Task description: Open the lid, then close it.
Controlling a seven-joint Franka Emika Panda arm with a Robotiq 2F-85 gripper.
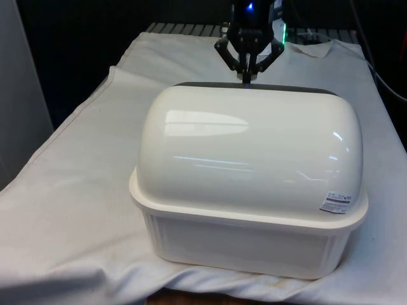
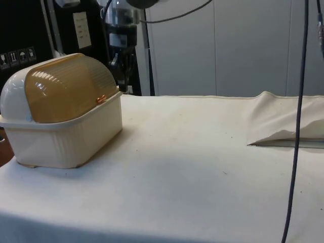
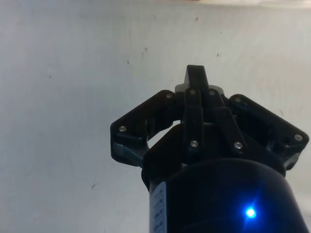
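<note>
A cream bread box (image 1: 251, 190) stands on the white cloth with its rounded white back towards the front view. From the side, its amber ribbed roll lid (image 2: 66, 88) is down, and the small copper handle (image 2: 101, 98) rests at the base rim (image 2: 66, 124). My black gripper (image 1: 247, 77) hangs just behind the box's top edge, on the lid's side. In the side view the gripper (image 2: 121, 68) is a little above and beyond the handle, not touching it. The wrist view shows the gripper (image 3: 196, 77) shut, its fingers pressed together over bare cloth with nothing between them.
The white cloth (image 2: 192, 167) stretches wide and flat beside the box. A raised fold in the cloth (image 2: 283, 119) lies at the side view's right. A dark cable (image 2: 298, 101) hangs down there.
</note>
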